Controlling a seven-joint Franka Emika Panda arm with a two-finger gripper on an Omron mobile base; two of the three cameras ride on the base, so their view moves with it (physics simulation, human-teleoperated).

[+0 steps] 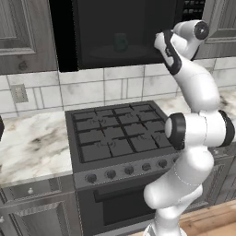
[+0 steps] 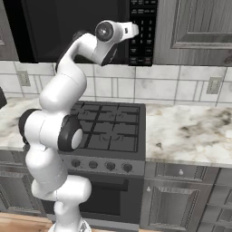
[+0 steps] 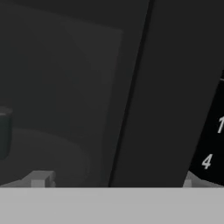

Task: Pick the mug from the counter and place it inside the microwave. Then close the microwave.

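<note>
The teal mug (image 1: 120,42) stands on the round turntable inside the microwave (image 1: 99,57), looking dim in the dark cavity. In the hand view the mug (image 3: 4,135) is cut by the left edge, with the keypad (image 3: 212,144) at the right. The black door (image 1: 62,34) is shut across the microwave's front. My gripper (image 1: 160,42) is raised in front of the cavity's right part, apart from the mug. Its fingertips (image 3: 40,179) stand wide apart with nothing between them, so the gripper (image 3: 114,181) is open.
A black gas stove (image 1: 120,133) lies directly below the microwave. Marble counter (image 1: 32,143) runs to its left, and more counter (image 2: 190,131) to its right. Grey cabinets (image 2: 199,27) flank the microwave. The keypad panel (image 2: 142,31) is just right of my wrist.
</note>
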